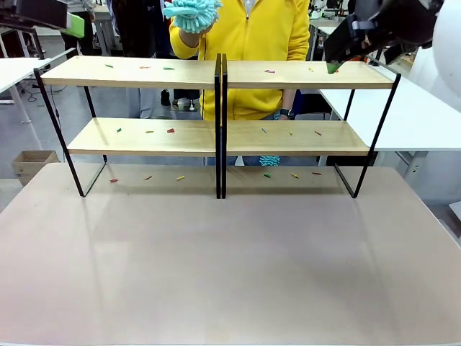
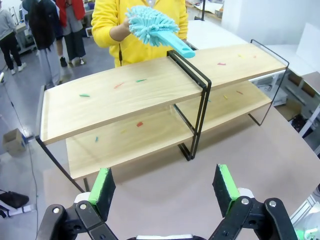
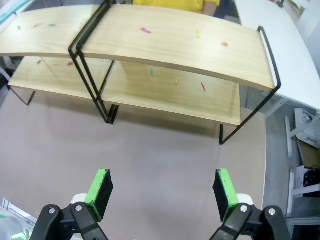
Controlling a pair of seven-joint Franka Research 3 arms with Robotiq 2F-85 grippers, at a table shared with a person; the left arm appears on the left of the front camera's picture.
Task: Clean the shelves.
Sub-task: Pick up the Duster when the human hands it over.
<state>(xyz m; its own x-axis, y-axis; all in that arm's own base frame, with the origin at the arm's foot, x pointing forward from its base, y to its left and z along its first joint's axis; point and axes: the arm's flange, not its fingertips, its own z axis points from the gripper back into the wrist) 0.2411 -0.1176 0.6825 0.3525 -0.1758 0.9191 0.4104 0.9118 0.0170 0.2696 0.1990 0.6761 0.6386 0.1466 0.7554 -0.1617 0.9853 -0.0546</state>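
The shelves (image 1: 144,72) are two joined two-tier racks of light wood on black frames, standing across the far half of the table. Small coloured scraps (image 1: 171,130) lie on both tiers and on the table beneath. Behind the racks a person in a yellow top (image 1: 270,36) holds a turquoise fluffy duster (image 1: 191,13) above the top board. My left gripper (image 2: 164,186) hangs open high over the shelves (image 2: 125,95), facing the duster (image 2: 150,27). My right gripper (image 3: 162,189) is open too, above the table in front of the right rack (image 3: 175,45). Neither holds anything.
The brown table (image 1: 230,259) in front of the racks is bare. White tables (image 1: 425,115) flank it on both sides. A cardboard box (image 1: 32,162) sits on the floor at the left. Other people stand far behind (image 2: 50,30).
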